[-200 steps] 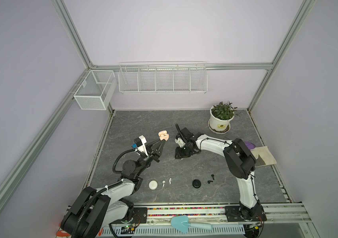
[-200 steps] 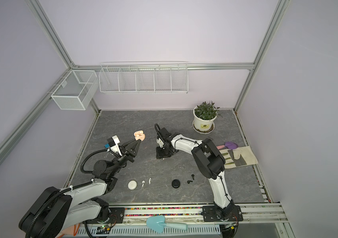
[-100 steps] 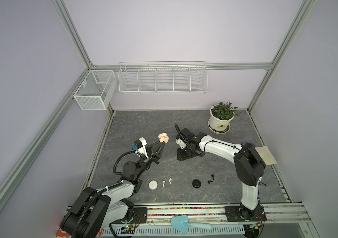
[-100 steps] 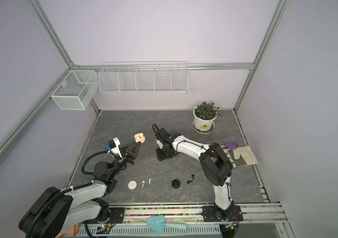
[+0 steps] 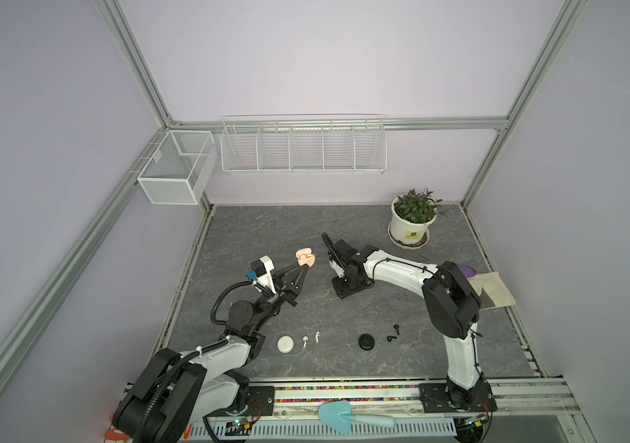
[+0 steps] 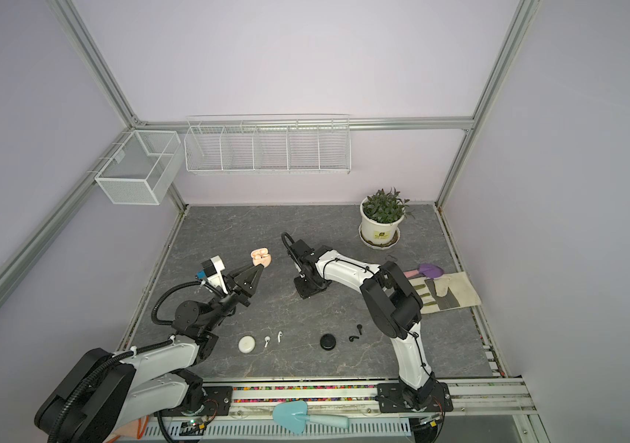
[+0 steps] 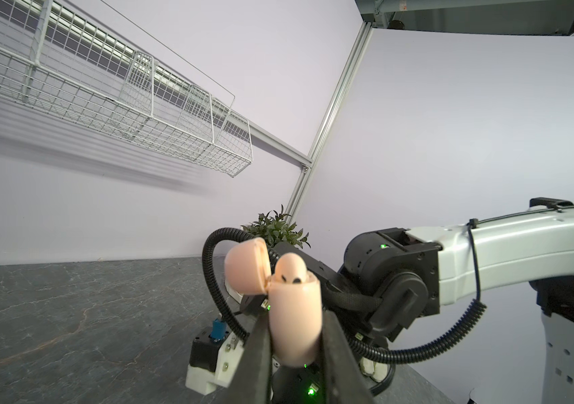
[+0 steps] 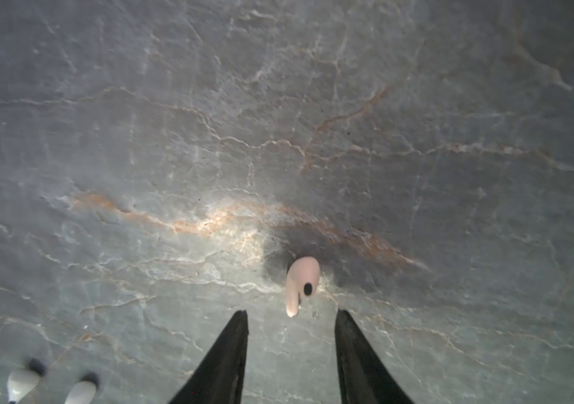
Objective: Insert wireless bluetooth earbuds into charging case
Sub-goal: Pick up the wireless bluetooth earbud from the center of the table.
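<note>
**A:** Where are the buds right now?

**B:** One small peach plastic stemmed earbud [image 8: 301, 280] lies flat on the grey veined stone bench [image 8: 173, 122], around mid-bench. Its twin, the seated peach earbud [image 7: 291, 267], pokes up out of the glossy peach egg-shaped charging case [image 7: 294, 321], hinged lid flipped open.

**A:** Who has the case?

**B:** My left pincer [image 5: 303, 269] is clamped on the case body, one finger each side, holding it up clear of the bench.

**A:** Right side?

**B:** My right pincer [image 8: 292, 312] points down at the loose bud, jaws roughly half spread, nothing held. Stem end lies about level with the tips, in line with the gap. From the wrist view neither finger touches it.

**A:** Other sets?

**B:** Along the near bench edge, in both top views: a white round puck case [image 5: 286, 344] with two white stemmed earbuds [image 5: 304, 340] just beside it. Well apart, toward the right arm's base, a black round puck case [image 5: 366, 341] with two black stemmed earbuds [image 5: 392, 338] near it. All loose on the bench.

**A:** Anything else around?

**B:** Green potted plant [image 5: 413, 218] in a white pot, far right corner.
</note>
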You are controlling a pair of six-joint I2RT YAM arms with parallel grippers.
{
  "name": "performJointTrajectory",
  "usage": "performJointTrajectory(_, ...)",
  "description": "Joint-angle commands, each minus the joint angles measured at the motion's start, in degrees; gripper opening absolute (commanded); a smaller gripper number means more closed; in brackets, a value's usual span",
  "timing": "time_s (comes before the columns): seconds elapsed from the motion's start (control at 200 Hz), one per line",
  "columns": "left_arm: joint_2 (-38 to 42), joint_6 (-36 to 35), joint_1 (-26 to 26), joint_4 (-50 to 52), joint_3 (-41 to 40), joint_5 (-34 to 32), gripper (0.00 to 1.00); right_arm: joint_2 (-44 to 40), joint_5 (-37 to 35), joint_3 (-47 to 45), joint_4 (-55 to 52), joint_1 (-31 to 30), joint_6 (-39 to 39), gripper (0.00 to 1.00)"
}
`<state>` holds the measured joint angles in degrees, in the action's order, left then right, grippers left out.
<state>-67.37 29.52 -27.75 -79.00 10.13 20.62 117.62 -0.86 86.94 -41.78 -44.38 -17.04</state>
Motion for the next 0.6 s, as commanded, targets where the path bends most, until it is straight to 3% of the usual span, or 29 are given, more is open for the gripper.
performJointTrajectory(0.0,0.64,-0.25,0.28,-2.04,-0.24,0.62,0.0,0.88,-0.85,1.83,-0.67,0.39,0.96,0.44)
performJointTrajectory(0.595,0.09,-0.69,0.32,-2.03,-0.02,0.3,0.0,4.94,-3.57,3.94,-1.46,-0.35,-0.01,0.34)
